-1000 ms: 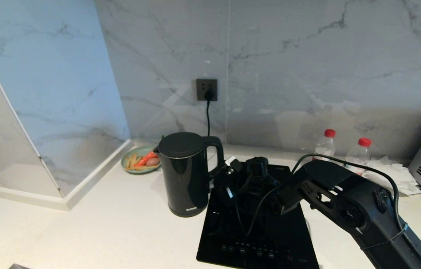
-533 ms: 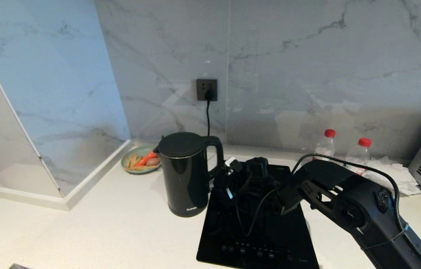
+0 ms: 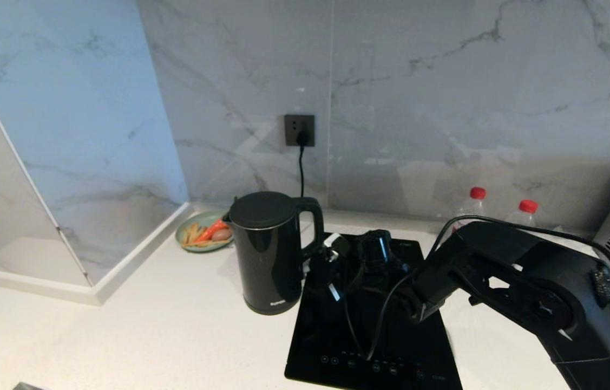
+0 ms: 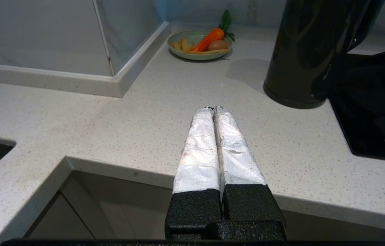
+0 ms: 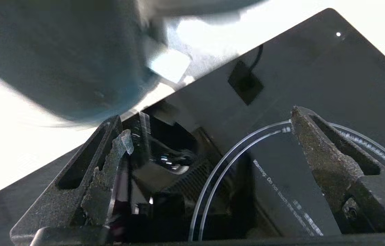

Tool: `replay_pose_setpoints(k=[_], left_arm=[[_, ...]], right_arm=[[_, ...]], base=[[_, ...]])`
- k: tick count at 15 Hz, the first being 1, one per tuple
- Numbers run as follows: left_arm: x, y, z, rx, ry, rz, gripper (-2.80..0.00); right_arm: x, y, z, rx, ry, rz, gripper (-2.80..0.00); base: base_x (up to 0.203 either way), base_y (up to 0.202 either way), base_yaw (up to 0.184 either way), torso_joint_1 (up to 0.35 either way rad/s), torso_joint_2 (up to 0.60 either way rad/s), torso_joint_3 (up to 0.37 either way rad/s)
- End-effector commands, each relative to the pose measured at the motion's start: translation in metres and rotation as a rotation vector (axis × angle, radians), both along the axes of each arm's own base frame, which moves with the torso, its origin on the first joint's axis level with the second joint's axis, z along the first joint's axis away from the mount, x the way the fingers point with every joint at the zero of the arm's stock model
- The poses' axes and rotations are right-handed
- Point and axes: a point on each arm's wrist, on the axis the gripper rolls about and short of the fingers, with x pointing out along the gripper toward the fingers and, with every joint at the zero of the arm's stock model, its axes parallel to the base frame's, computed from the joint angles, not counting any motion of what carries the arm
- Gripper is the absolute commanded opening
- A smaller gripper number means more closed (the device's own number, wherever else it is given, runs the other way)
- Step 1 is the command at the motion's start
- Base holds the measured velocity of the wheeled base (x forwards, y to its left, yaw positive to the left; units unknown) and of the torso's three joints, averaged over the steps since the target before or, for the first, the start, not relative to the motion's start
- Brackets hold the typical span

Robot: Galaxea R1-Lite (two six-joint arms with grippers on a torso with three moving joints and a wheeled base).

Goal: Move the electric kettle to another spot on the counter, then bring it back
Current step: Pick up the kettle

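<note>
Head view first: the tall glossy black electric kettle (image 3: 272, 252) stands upright on the white speckled stone desk (image 3: 148, 325), its base just beside the left edge of the flat black glass cooktop panel (image 3: 375, 346), loop handle turned toward the right arm. That right arm reaches in from the lower right, and the right end effector (image 3: 332, 265) hangs low over the cooktop just beside the kettle's handle, not gripping it. Right wrist view confirms it: the two dark fingers (image 5: 318, 150) are spread wide over the glass with nothing between them (the kettle's dark body looms blurred just ahead of them). Left wrist view now: the left end effector (image 4: 214, 108) sits out by the desk's front edge, well apart from the kettle, its foil-wrapped fingers (image 4: 199, 143) pressed together on nothing. Behind the kettle, by the wall, a green plate (image 3: 188, 245) carries a carrot and other food. A black cord (image 3: 301, 168) drops from the grey wall socket (image 3: 299, 130). Two clear bottles with red caps (image 3: 527, 212) stand at the back right.
</note>
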Motion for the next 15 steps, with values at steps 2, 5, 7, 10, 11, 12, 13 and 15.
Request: replay_pose_setpoints(k=[2,5,7,10,11,12,13,15], left_arm=[[0.0,0.0,-0.001,-0.001,0.001,0.0,-2.8],[0.0,0.0,-0.001,-0.001,0.001,0.0,-2.8],[0.0,0.0,-0.001,-0.001,0.001,0.0,-2.8],[0.0,0.0,-0.001,-0.001,0.001,0.0,-2.8],[0.0,0.0,-0.001,-0.001,0.001,0.0,-2.8],[0.0,0.0,-0.001,-0.001,0.001,0.0,-2.8],[0.0,0.0,-0.001,-0.001,0.001,0.0,-2.8],[0.0,0.0,-0.001,-0.001,0.001,0.0,-2.8]], right_arm=[[-0.011,0.001,0.023,0.013,-0.023,-0.005,0.0],[-0.029,-0.009,0.051,0.005,-0.02,-0.019,0.0],[-0.046,-0.017,0.073,-0.011,-0.004,-0.036,0.0],[-0.06,-0.02,0.094,-0.043,0.017,-0.196,0.0],[-0.058,-0.02,0.097,-0.049,0.0,-0.231,0.0],[-0.054,-0.02,0.102,-0.04,-0.021,-0.249,0.0],[-0.049,-0.019,0.108,-0.027,-0.043,-0.26,0.0],[-0.037,-0.019,0.118,-0.007,-0.081,-0.284,0.0]], base=[[0.0,0.0,0.0,0.0,0.0,0.0],[0.0,0.0,0.0,0.0,0.0,0.0],[0.0,0.0,0.0,0.0,0.0,0.0],[0.0,0.0,0.0,0.0,0.0,0.0],[0.0,0.0,0.0,0.0,0.0,0.0],[0.0,0.0,0.0,0.0,0.0,0.0],[0.0,0.0,0.0,0.0,0.0,0.0],[0.0,0.0,0.0,0.0,0.0,0.0]])
